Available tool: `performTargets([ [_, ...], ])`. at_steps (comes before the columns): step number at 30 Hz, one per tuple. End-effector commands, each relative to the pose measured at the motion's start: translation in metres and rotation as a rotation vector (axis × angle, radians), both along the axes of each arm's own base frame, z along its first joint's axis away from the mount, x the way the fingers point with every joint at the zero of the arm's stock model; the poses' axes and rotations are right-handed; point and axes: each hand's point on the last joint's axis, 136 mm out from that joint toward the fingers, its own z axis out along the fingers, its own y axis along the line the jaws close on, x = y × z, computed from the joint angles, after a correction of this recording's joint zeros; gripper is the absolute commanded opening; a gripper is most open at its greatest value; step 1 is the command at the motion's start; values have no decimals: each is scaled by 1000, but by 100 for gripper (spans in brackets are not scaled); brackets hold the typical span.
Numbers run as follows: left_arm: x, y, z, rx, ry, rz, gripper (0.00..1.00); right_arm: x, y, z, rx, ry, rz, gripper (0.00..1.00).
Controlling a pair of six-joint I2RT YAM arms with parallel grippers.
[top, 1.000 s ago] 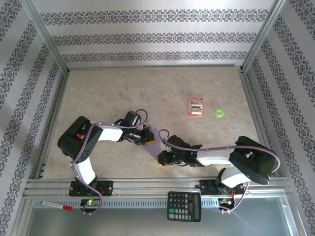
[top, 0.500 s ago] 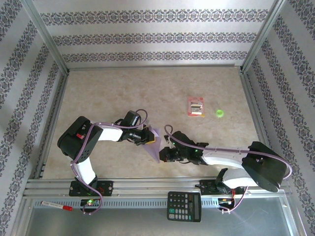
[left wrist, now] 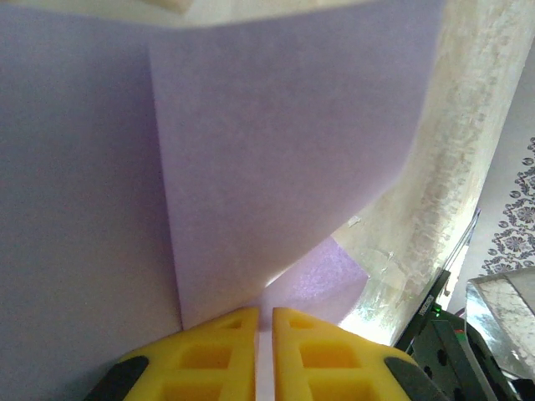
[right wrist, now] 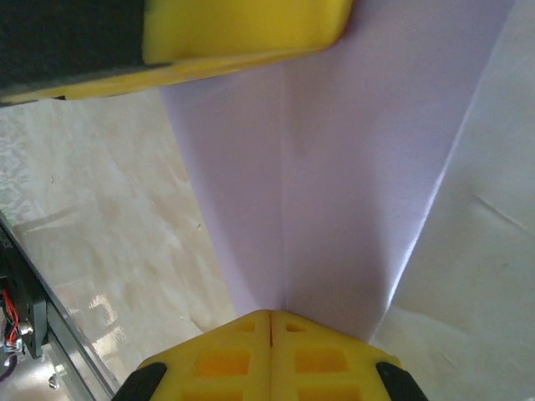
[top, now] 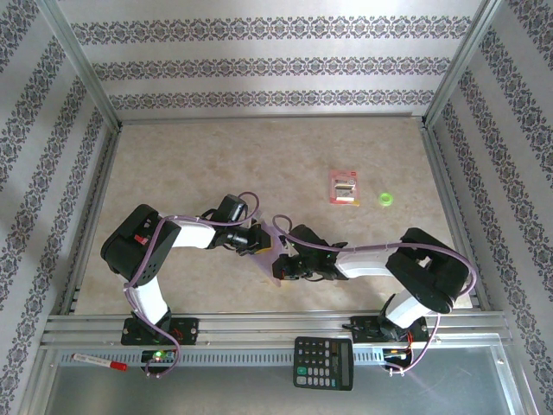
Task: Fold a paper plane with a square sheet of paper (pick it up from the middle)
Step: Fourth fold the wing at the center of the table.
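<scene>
The lavender sheet of paper [top: 271, 252] is on the table between both grippers, near the front middle. It is partly folded, with a straight crease and overlapping layers [left wrist: 276, 159]. My left gripper [top: 258, 241] is slightly open at the paper's left side, and its yellow fingers [left wrist: 213, 351] are around the paper's edge. My right gripper [top: 282, 264] is shut on the lower right part, with the crease [right wrist: 284, 209] running straight out of its closed fingers [right wrist: 326, 351]. The left gripper's yellow finger [right wrist: 242, 29] shows at the top of the right wrist view.
A small red-and-white packet [top: 346, 186] and a green ring [top: 385, 200] lie at the right middle of the table. A calculator [top: 323, 363] and a red-capped marker [top: 99, 361] rest on the metal ledge in front. Patterned walls enclose the table [top: 216, 164].
My right gripper has moved left and closer to the left gripper, its forearm swinging round. The paper between them has bunched up tighter. The left arm has barely moved.
</scene>
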Motion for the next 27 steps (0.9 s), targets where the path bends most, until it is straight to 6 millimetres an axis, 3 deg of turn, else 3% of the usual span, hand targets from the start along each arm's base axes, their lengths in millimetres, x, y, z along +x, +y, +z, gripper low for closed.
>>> performTargets([
  [1,0,25,-26,124,51,56,13,-9,-11,-16,-24,25,10,3],
  [5,4,20,-17,102,37,52,14,-15,-19,-22,-32,37,-2,3],
  [9,8,12,6,50,10,52,17,-16,-24,-25,-41,38,-16,3],
  [15,-6,-4,31,8,-15,25,19,-16,-25,-27,-46,40,-23,2],
  [22,-23,-21,17,-27,38,4,13,-15,-25,-30,-57,46,-30,2],
  [27,-17,-17,-1,4,58,17,9,-17,-30,-34,-82,71,-46,2],
])
